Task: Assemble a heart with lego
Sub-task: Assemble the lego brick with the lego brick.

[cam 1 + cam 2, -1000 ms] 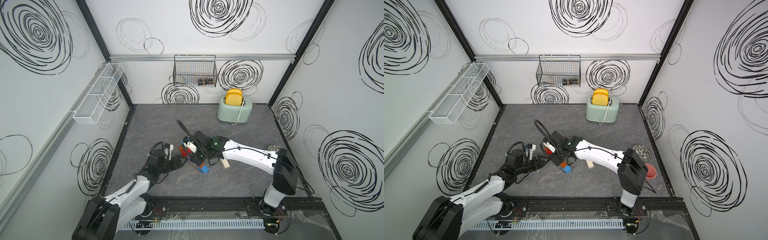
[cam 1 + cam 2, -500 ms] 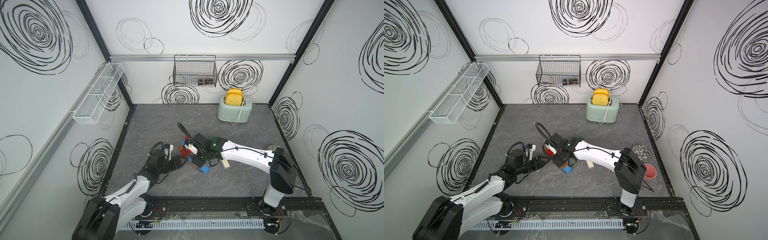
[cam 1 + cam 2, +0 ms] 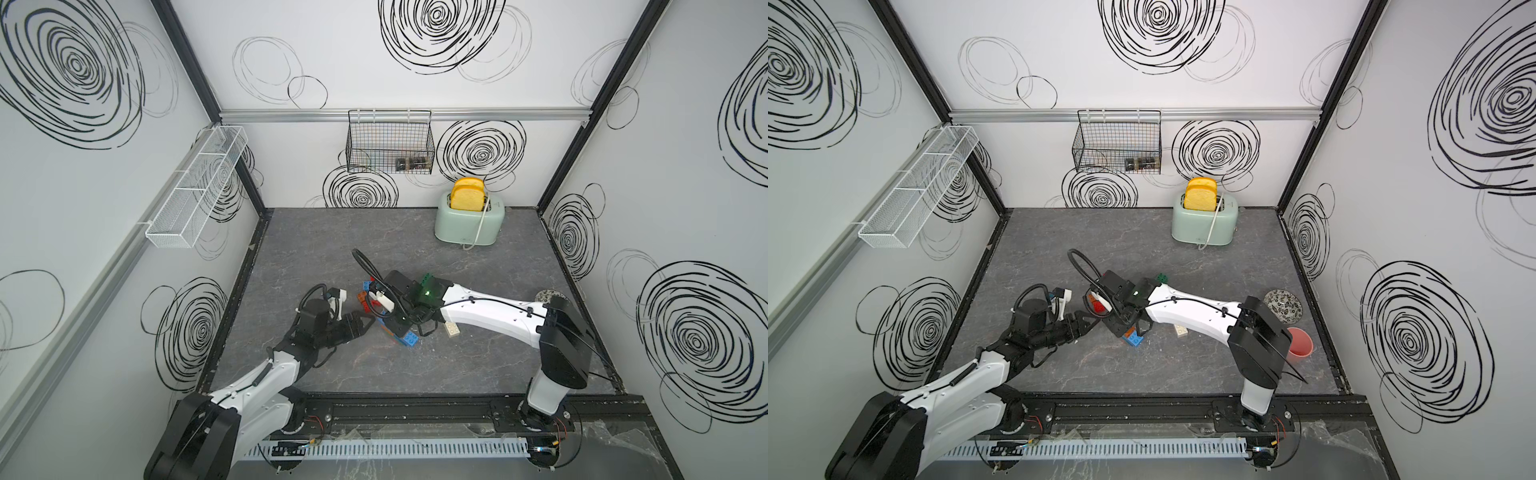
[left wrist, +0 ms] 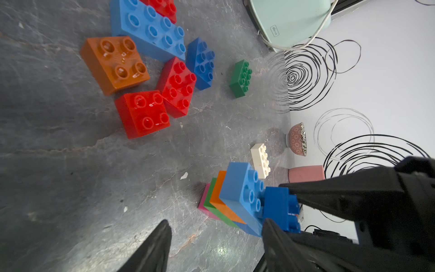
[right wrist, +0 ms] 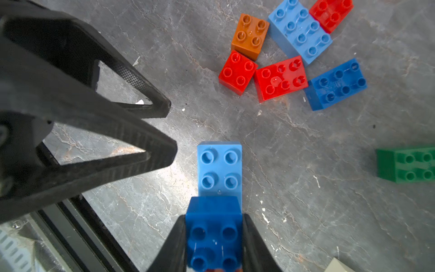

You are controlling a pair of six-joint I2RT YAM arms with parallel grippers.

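Observation:
A tilted stack (image 4: 226, 202) of pink, green, orange and light blue bricks rests on the grey floor, seen in both top views (image 3: 409, 338) (image 3: 1133, 338). My right gripper (image 5: 214, 226) is shut on a dark blue 2x2 brick (image 5: 214, 235), which sits on one half of the stack's light blue top brick (image 5: 219, 169). The other half's studs are bare. My left gripper (image 4: 215, 226) stands open beside the stack with nothing between its fingers; the right wrist view shows that left gripper (image 5: 168, 129) close to the light blue brick without touching it.
Loose bricks lie beyond the stack: orange (image 4: 115, 63), three red (image 4: 143, 113) (image 4: 177, 87), blue (image 4: 201, 63), a large light blue (image 4: 150, 33), green (image 4: 241, 79), cream (image 4: 260, 160). A toaster (image 3: 469, 222) stands at the back. A bowl (image 3: 1283, 305) and pink cup (image 3: 1300, 341) are by the right wall.
The right wrist has shifted slightly to the left over the stack. The left gripper's jaws stand a touch wider; its arm has hardly moved.

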